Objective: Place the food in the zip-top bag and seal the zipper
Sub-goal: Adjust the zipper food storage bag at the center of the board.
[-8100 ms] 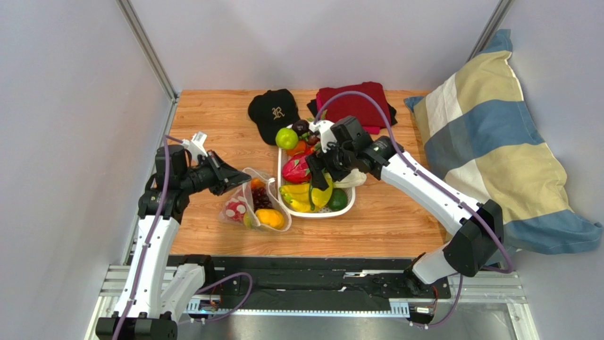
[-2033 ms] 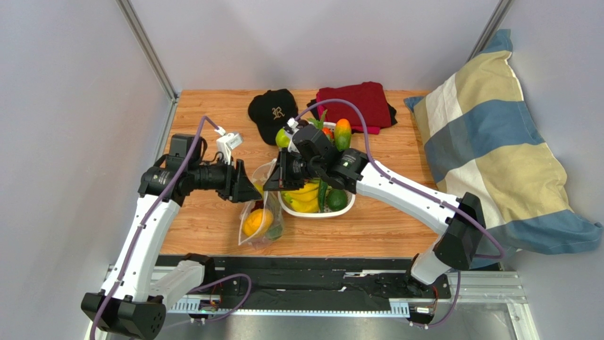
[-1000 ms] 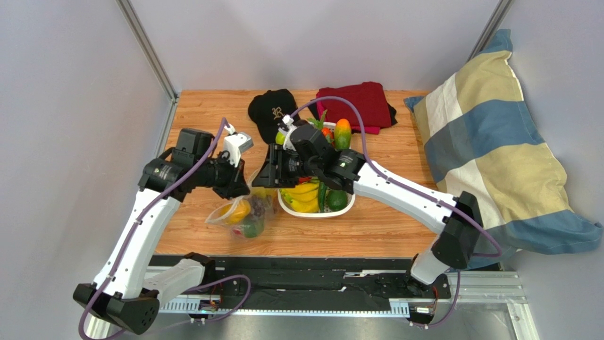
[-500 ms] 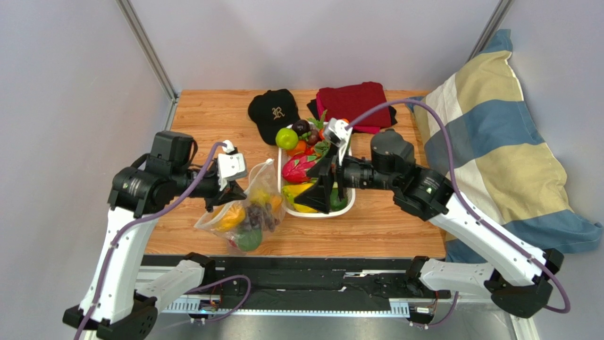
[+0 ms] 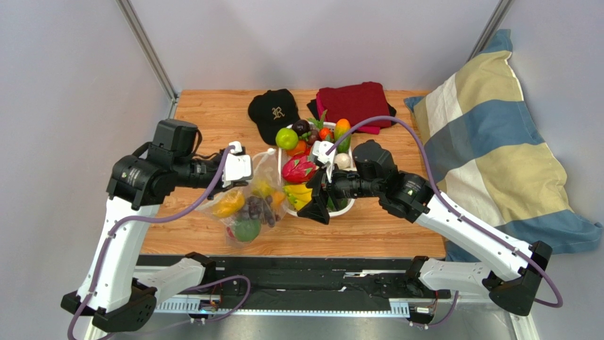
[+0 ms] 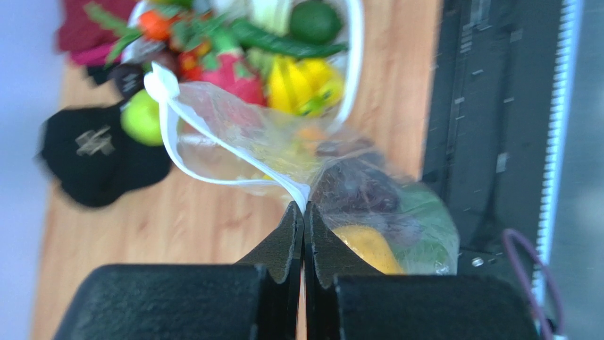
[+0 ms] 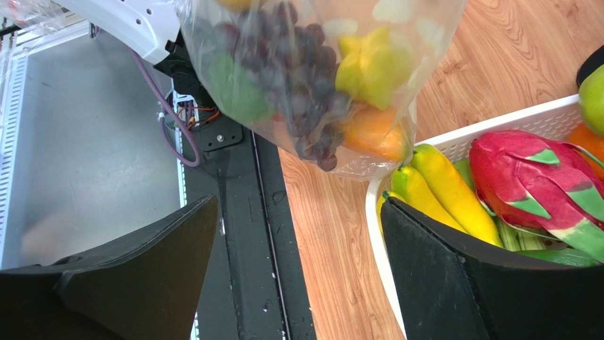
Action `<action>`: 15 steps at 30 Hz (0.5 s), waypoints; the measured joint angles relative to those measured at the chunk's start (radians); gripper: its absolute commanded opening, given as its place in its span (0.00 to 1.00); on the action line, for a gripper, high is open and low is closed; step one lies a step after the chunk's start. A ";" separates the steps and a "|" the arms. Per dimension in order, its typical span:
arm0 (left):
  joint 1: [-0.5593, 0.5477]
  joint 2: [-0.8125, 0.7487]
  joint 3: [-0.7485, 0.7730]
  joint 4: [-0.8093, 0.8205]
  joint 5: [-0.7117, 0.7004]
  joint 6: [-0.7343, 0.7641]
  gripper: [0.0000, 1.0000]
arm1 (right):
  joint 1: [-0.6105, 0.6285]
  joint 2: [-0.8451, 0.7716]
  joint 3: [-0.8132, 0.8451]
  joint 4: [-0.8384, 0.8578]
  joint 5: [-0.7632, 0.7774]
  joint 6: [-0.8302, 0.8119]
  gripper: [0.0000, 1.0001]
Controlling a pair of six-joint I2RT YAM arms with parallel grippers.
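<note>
The zip-top bag (image 5: 249, 207) hangs from my left gripper (image 5: 244, 178), which is shut on one end of the zipper (image 6: 225, 145). The two white zipper strips stand apart, so the mouth gapes. Inside the bag lie food pieces: purple grapes (image 7: 298, 49), a yellow star fruit (image 7: 372, 65), an orange piece (image 7: 373, 132) and a green one (image 7: 237, 86). My right gripper (image 5: 320, 201) is open and empty, just right of the bag, over the near corner of the white tray (image 5: 345, 210). In the right wrist view the fingers (image 7: 454, 283) frame bare wood below the bag.
The tray (image 7: 524, 117) holds more food: a pink dragon fruit (image 5: 298, 168), bananas (image 7: 448, 188) and a green apple (image 5: 286, 138). A black cap (image 5: 273, 113) and a red cloth (image 5: 354, 103) lie behind it. A striped pillow (image 5: 496, 145) is at right. The black base rail (image 5: 305, 273) runs along the near edge.
My right gripper has opened and drawn back from the bag's mouth toward the tray's near corner. The left gripper has kept its hold and lifted the bag slightly.
</note>
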 measured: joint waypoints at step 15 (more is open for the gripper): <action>-0.004 -0.294 0.098 -0.004 0.032 -0.015 0.00 | 0.001 -0.056 0.001 -0.004 0.029 0.002 0.91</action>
